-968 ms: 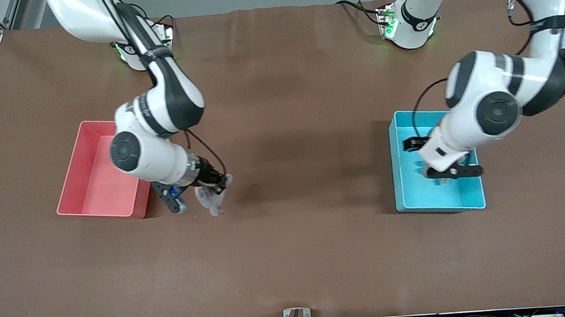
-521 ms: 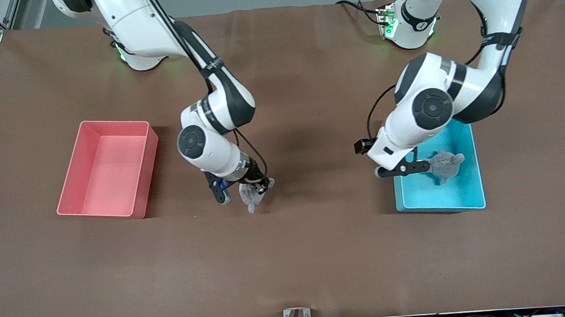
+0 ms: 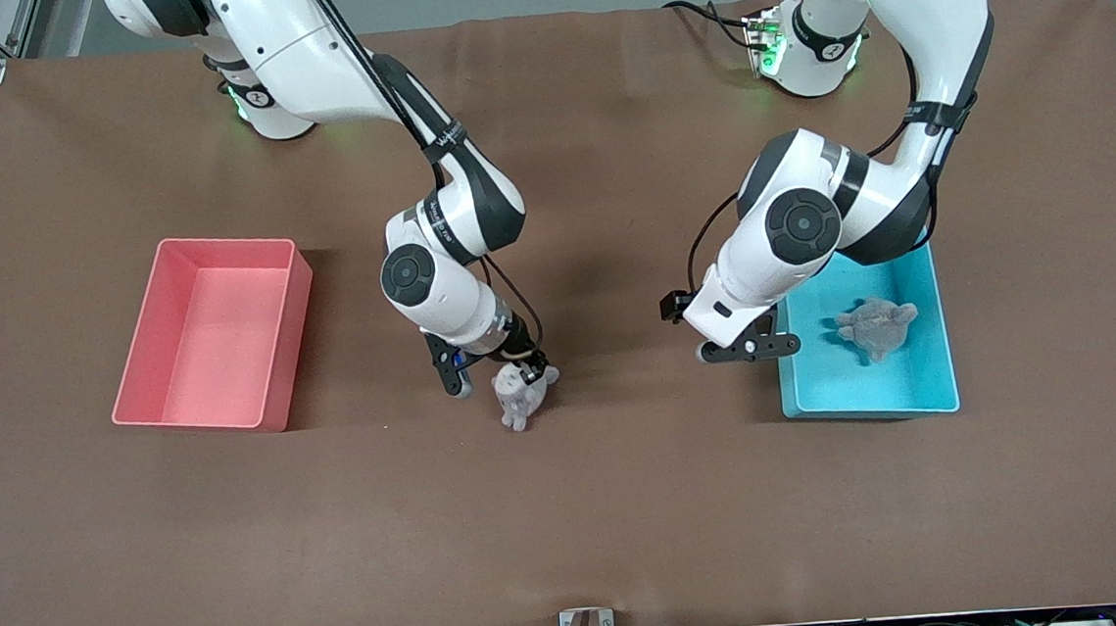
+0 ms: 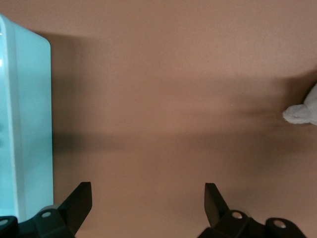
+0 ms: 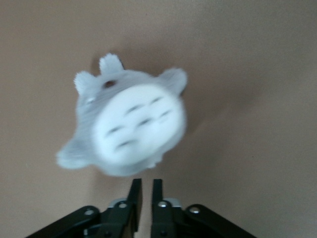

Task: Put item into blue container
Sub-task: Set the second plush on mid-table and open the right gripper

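Grey plush toy (image 3: 522, 395) lies on the brown surface (image 3: 572, 508) mid-way between the bins, well apart from the blue container (image 3: 936, 402). It could roll or be nudged away. Right gripper (image 5: 143, 191) hovers just above it, jaws nearly together, holding nothing; left gripper (image 4: 148, 206), jaws spread wide and empty, hangs beside the container.

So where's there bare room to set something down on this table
Bare brown tabletop runs along the camera's edge, and the pink bin holds nothing. It is crowded between the right gripper with its grey plush and the left gripper beside the blue container.
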`<action>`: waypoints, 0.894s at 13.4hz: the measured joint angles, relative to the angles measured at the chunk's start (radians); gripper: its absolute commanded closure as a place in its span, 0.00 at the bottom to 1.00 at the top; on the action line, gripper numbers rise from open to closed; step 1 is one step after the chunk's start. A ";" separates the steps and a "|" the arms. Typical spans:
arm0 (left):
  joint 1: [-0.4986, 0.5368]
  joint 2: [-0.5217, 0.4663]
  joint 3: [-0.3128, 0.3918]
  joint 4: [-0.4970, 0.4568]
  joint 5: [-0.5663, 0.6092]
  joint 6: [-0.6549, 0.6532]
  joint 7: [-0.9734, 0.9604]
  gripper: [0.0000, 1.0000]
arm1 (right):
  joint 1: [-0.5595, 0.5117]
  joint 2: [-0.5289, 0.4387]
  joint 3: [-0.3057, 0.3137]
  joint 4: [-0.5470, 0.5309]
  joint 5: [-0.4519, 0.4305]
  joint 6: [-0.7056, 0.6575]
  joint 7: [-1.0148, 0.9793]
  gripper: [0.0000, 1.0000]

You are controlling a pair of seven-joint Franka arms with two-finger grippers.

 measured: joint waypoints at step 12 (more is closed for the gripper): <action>-0.062 0.136 -0.002 0.150 -0.009 0.092 -0.068 0.01 | -0.080 -0.076 -0.051 0.136 -0.144 -0.321 -0.180 0.00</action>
